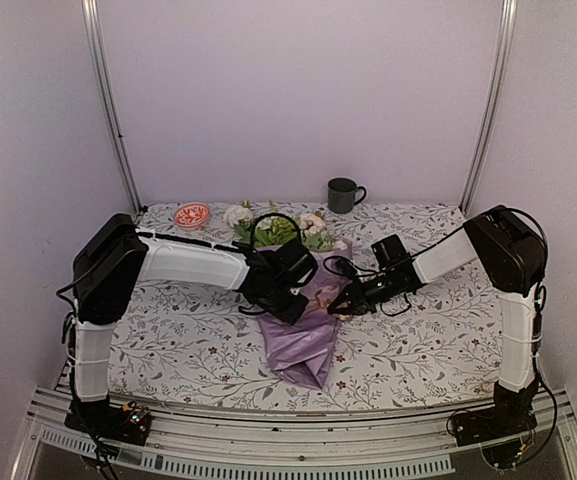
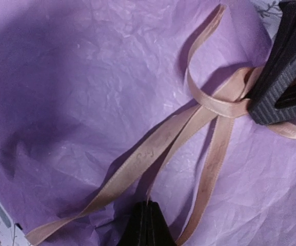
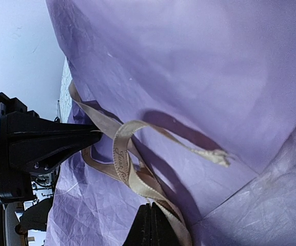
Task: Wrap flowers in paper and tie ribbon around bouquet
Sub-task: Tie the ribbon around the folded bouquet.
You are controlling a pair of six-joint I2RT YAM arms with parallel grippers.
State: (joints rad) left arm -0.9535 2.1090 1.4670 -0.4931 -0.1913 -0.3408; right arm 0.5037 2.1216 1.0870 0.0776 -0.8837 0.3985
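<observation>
**Both claws clenched on the ribbon over the wrapped bouquet**

We see the bouquet [image 1: 306, 345] lying at the middle of the table [image 1: 428, 340]. Its flowers [image 1: 278, 232] point to 12 o'clock and the narrow tail of its crinkled lilac paper [image 2: 86, 102] points to 6 o'clock. From the bouquet, a dark mug [image 1: 342, 195] stands at 1 o'clock by the far edge. A small red-and-white dish [image 1: 192, 215] sits at 10 o'clock, beside the blooms.

The left claw [image 1: 296, 303] reaches in from 9 o'clock and the right claw [image 1: 340, 303] from 3 o'clock. Their tips are close together over the bouquet's waist.

The beige ribbon [image 2: 209, 108] lies on the paper, crossed over itself in one loose loop. In the left wrist view the right claw sits at 3 o'clock, clamped where the strands cross. One free end curls up toward 1 o'clock, and two strands trail down toward 7 and 6 o'clock. The left claw's own fingers press flat together at 6 o'clock, and a strand runs right into their tip, so we read it as grasping the ribbon.

In the right wrist view the right claw's fingers are clenched on the ribbon at 6 o'clock. The loop arches above them and a frayed end points to 3 o'clock. The left claw enters at 9 o'clock, its tip on the ribbon.

We cannot tell whether the ribbon passes beneath the bouquet.
</observation>
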